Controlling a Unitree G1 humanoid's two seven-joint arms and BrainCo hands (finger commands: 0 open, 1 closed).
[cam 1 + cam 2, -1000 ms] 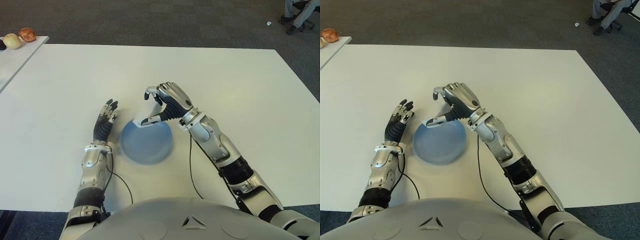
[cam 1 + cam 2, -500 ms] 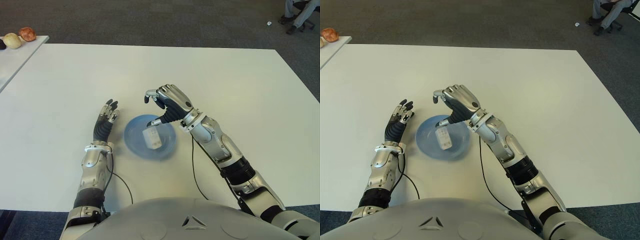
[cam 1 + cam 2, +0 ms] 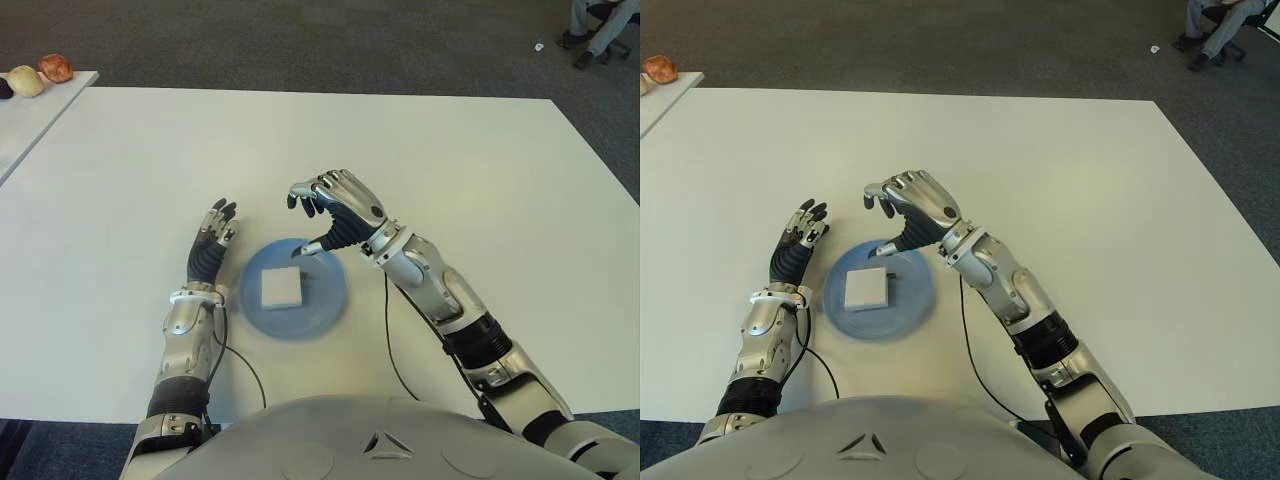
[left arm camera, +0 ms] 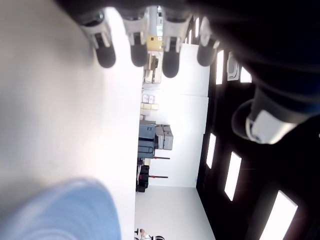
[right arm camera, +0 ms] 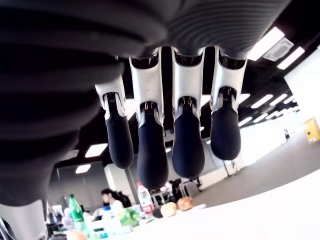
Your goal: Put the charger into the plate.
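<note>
The charger (image 3: 281,289) lay flat in the plate (image 3: 325,305), just left of the released right hand (image 3: 334,208) (left hand (image 3: 209,247) idle, open).

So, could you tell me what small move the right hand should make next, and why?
Probably lift the right hand up and away from the round blue plate. The square white charger already lies flat in the plate, and the hand's fingers are open and empty, hovering at the plate's far rim.
</note>
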